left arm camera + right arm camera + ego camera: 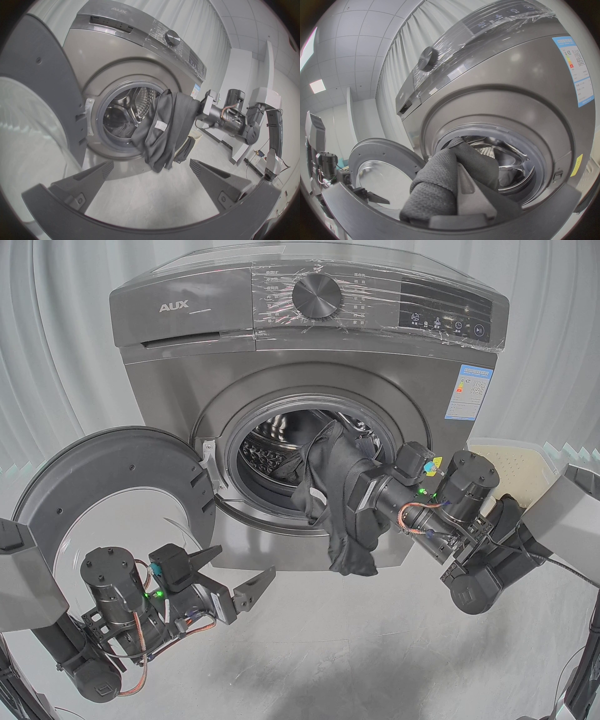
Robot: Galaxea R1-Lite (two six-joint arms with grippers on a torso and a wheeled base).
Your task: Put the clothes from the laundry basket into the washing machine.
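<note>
Grey metal and glass make up the open door (119, 490) at far left, swung wide on its hinge. My left pincer (244, 562) hangs low in front of it, over the floor, with its fingers spread wide apart and nothing between them. The washing machine (300, 365) carries pale lettering (173, 305) on its drawer front. Right of that are a round dial (317, 295) and a dark display panel (444, 318), both under wrinkled clear film.

A black garment (340, 502) hangs across the lower right of the drum mouth. Its upper part is inside the opening and its tail dangles over the rim toward the floor. My right pincer (456, 175) is clamped on it at the mouth, with the cloth bunched over the fingers.

In the left wrist view the garment has a small white sewn-in tag (161, 125), its print too small to read. Another dark piece of clothing (120, 128) lies at the bottom of the drum. In the right wrist view the cloth is a mesh knit, pressed against one grey finger (472, 193), and a yellow tag (577, 164) sits beside the door frame.

Further right, a blue-and-white sticker (469, 392) with coloured bars and a square code sits on the machine's front. The cream, perforated laundry basket (519, 465) stands just beside the machine, behind my right arm.
</note>
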